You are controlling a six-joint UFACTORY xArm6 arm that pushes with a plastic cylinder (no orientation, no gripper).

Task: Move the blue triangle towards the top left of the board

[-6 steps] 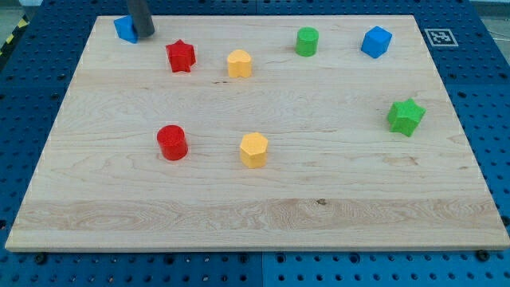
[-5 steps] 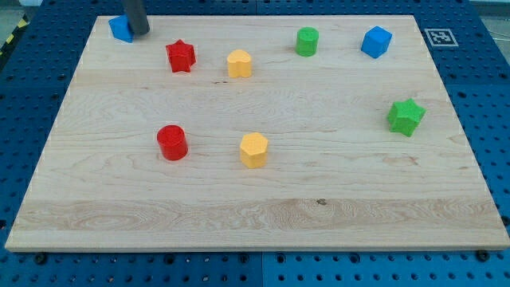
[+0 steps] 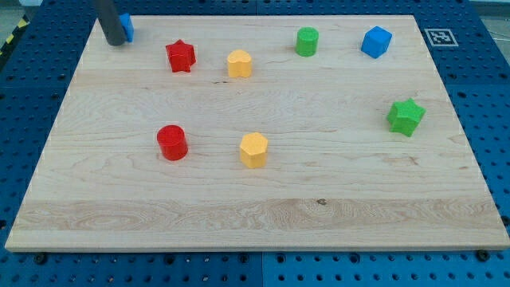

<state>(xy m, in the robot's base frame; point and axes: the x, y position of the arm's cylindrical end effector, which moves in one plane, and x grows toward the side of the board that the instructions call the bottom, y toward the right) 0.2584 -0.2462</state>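
The blue triangle (image 3: pixel 127 26) sits at the board's top left corner, mostly hidden behind my rod. My tip (image 3: pixel 116 42) rests on the board just left of and slightly below the triangle, touching or nearly touching it. Only the triangle's right edge shows.
A red star (image 3: pixel 181 56) and a yellow block (image 3: pixel 239 63) lie right of the triangle. A green cylinder (image 3: pixel 307 41) and a blue cube (image 3: pixel 376 41) sit at the top right. A green star (image 3: pixel 406 116), a red cylinder (image 3: pixel 171 142) and a yellow hexagon (image 3: pixel 253 149) lie lower.
My rod has moved from the triangle's right side to its left side and now covers most of it. The triangle sits about where it was; the other blocks have not moved.
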